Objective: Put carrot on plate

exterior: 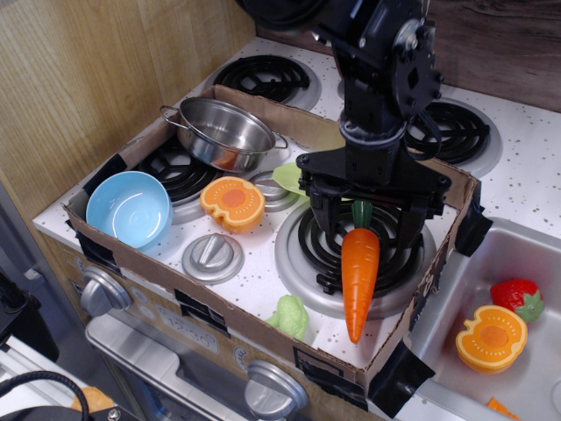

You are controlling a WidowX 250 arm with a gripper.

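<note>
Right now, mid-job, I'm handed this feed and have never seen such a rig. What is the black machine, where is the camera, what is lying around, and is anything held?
One camera looks down from the front at a toy stove ringed with cardboard. The black machine is a robot arm; its gripper has two fingers, spread open either side of the carrot's green top. The carrot lies on the front burner, not gripped. The lime-green plate sits behind, mostly hidden by the arm. Also there: a steel pot, a light-blue bowl and an orange pumpkin half. Another pumpkin half and a strawberry lie in the sink.
</note>
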